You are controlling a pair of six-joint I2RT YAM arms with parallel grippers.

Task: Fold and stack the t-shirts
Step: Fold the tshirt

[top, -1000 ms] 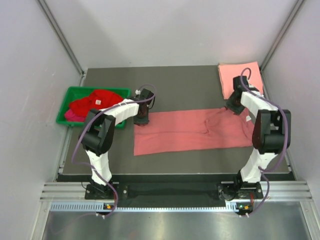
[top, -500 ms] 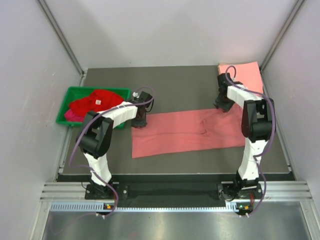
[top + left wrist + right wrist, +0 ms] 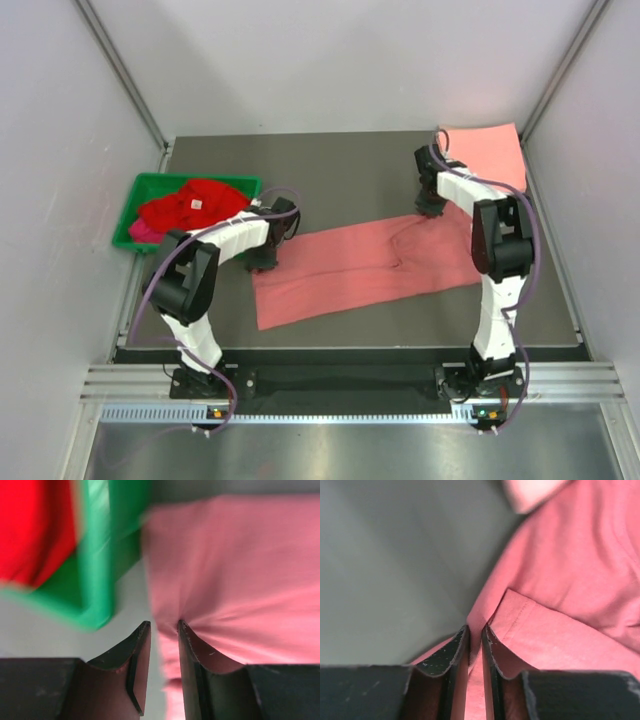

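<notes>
A dark, matte table (image 3: 350, 165) carries a rose shirt (image 3: 350, 268), folded into a long, narrow band of soft cotton. The band starts just beside a green bin (image 3: 160, 180) and slants away from it across the table, its end nearest the bin lying closer to the arm bases. The bin is a shallow rectangular tray of glossy plastic. It holds a crumpled bright red shirt (image 3: 190, 205), with a sliver of magenta shirt (image 3: 140, 232) showing at the corner nearest the arm bases. Well apart from the bin, at the far corner on the opposite side of the table, a salmon shirt (image 3: 488, 150) lies folded into a flat, neat rectangle.

The left gripper (image 3: 162, 625) works at the band's end beside the bin. Its dark, curved fingers are drawn close together on the cloth's edge, and the fabric puckers toward them. The right gripper (image 3: 475, 629) is at the band's end farthest from the bin. Its fingers are nearly together, pinching a hemmed fold of the same shirt.
</notes>
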